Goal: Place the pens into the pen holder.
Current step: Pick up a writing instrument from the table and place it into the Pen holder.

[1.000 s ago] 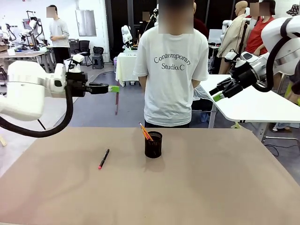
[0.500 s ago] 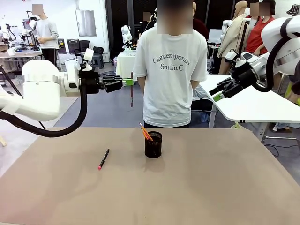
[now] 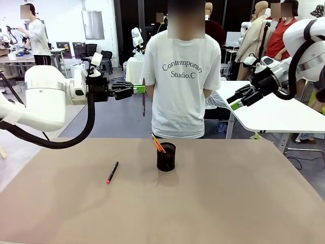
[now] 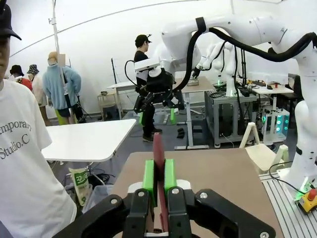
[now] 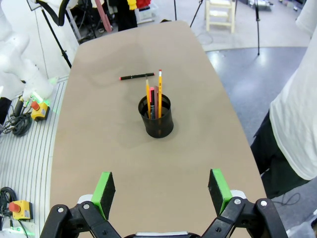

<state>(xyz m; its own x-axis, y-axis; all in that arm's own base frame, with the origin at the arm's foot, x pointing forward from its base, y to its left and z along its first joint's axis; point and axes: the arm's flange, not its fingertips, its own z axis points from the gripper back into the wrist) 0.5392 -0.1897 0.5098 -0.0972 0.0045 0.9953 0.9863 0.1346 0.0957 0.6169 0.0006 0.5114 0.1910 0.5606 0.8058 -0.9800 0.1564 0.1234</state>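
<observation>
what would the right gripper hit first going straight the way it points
Probably the pen holder or the pens standing in it, centred ahead of the open right gripper in its wrist view. Depth is unclear; it might meet the table beside it.

left gripper (image 4: 159, 174): clamped on a reddish-brown pen (image 4: 158, 148) between green pads (image 4: 149, 174)
pen: rose straight up past the pads
tabletop (image 4: 223, 178): brown, beyond the gripper
right gripper (image 4: 157, 116): farther off, jaws apart
person (image 4: 25, 163): white T-shirt, picture's left edge
</observation>
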